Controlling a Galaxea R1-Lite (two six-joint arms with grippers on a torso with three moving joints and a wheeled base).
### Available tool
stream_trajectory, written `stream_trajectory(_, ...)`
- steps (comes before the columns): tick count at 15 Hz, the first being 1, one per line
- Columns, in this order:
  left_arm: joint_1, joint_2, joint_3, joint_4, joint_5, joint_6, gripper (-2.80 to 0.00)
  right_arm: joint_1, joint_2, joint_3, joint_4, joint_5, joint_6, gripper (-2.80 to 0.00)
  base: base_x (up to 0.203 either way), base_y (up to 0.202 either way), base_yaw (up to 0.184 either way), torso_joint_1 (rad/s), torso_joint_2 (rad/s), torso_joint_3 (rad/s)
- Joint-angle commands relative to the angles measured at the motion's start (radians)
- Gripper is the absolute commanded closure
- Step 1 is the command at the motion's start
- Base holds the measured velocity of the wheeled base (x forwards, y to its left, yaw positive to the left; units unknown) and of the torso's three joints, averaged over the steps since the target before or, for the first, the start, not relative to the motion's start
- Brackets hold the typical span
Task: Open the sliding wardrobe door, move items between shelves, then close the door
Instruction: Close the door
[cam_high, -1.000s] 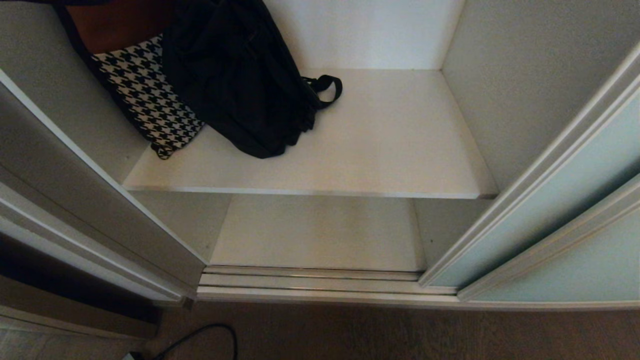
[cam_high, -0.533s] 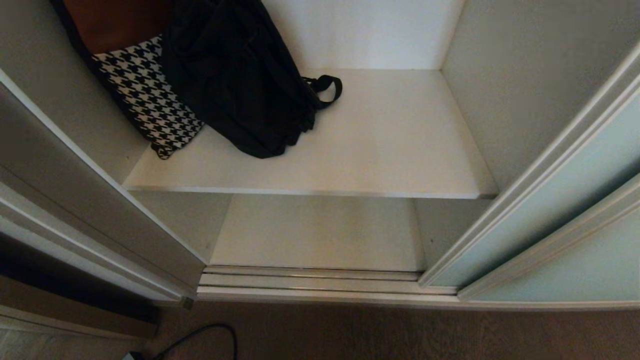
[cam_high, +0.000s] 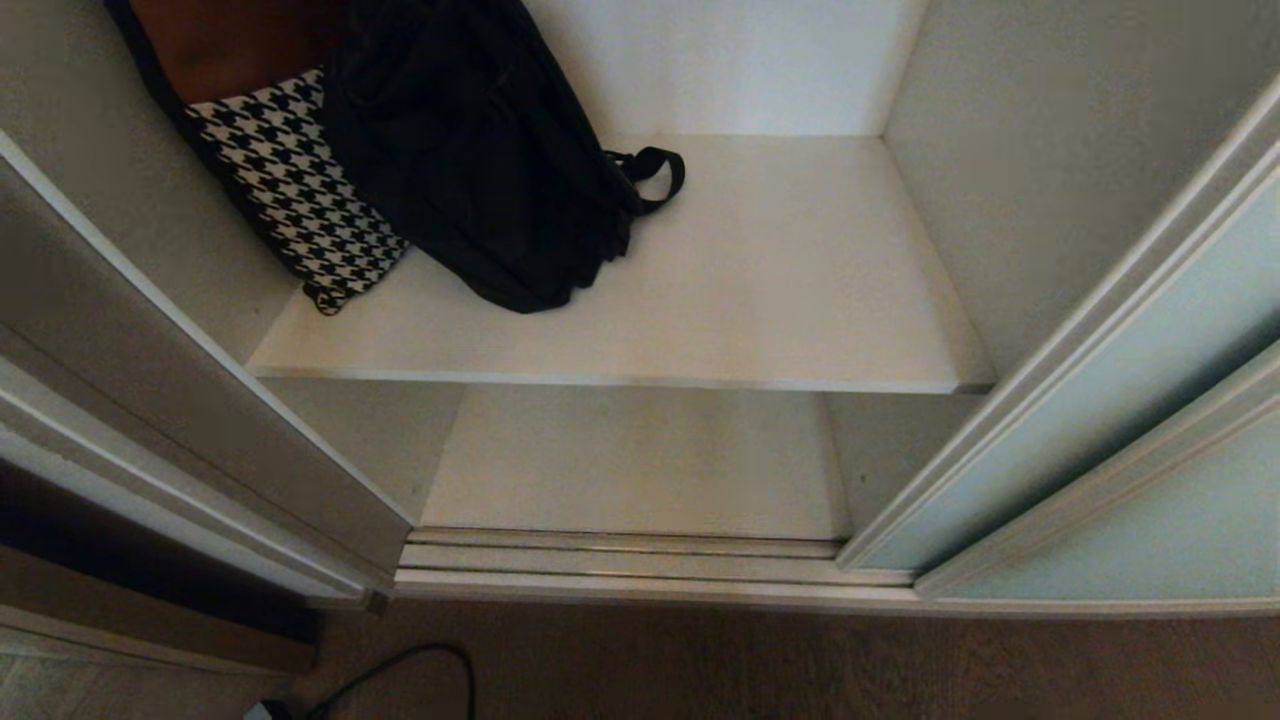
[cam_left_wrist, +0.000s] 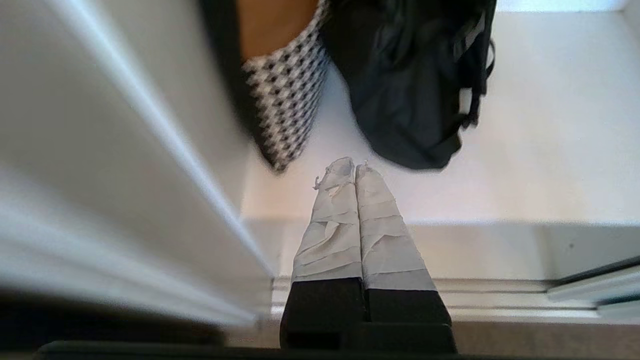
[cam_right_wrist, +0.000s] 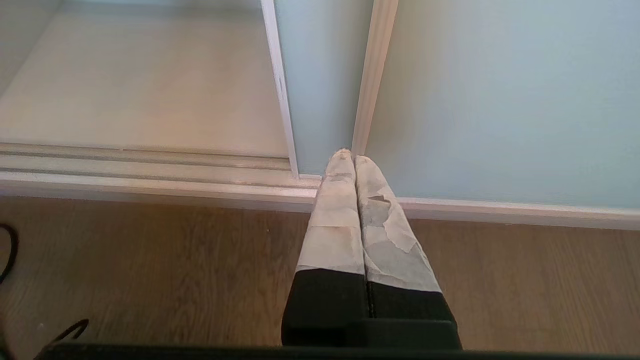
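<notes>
1. Wood floor (cam_high: 800, 665) and a cable (cam_high: 400, 670) front an open wardrobe, head view. Door (cam_high: 1100, 400) is slid off to the right, so the opening step looks done. Black bag (cam_high: 480, 170) leans at rear left of the upper shelf (cam_high: 760, 300), touching a houndstooth bag (cam_high: 290, 190) beside it. Lower shelf (cam_high: 630, 465) holds nothing visible. Floor track (cam_high: 620, 560) runs along the front. Neither arm shows here.

2. Left wrist view: left gripper (cam_left_wrist: 355, 167) is clenched, taped fingers (cam_left_wrist: 335, 210) pressed together w/ nothing between them. It hangs out front of the wardrobe, aimed at the upper shelf (cam_left_wrist: 540, 150), tips apart from both the black bag (cam_left_wrist: 405, 100) and the houndstooth bag (cam_left_wrist: 287, 95). No grasp at present.

3. Right wrist view: right gripper (cam_right_wrist: 348, 155) is likewise clenched and empty, parked low over the floor (cam_right_wrist: 150, 260), pointing at the door (cam_right_wrist: 500, 100) where its frame meets the track (cam_right_wrist: 140, 160). Lower shelf (cam_right_wrist: 140, 90) lies bare beyond.

4. Progress, as judged: door open; bags on the upper shelf; whether a transfer is finished or pending can't be told from this. Closing the door is def. left to do.
</notes>
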Motion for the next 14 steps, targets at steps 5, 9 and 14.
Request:
stream_trajectory(5,0.035,-0.323,0.139,0.101,-0.074,-0.006,0.0,0.0,0.0,0.0,0.0,0.0,0.0,0.0,-0.092,0.0,0.0,-0.001,0.0,0.002)
stream_trajectory(9,0.074,-0.48,0.28,0.158,-0.079,-0.01,0.0,0.0,0.0,0.0,0.0,0.0,0.0,0.0,0.0,0.0,0.0,0.0,0.0,0.0)
stream_trajectory(14,0.085,-0.779,0.584,0.245,-0.088,-0.005,0.0,0.0,0.0,0.0,0.0,0.0,0.0,0.0,0.0,0.0,0.0,0.0,0.0,0.0)
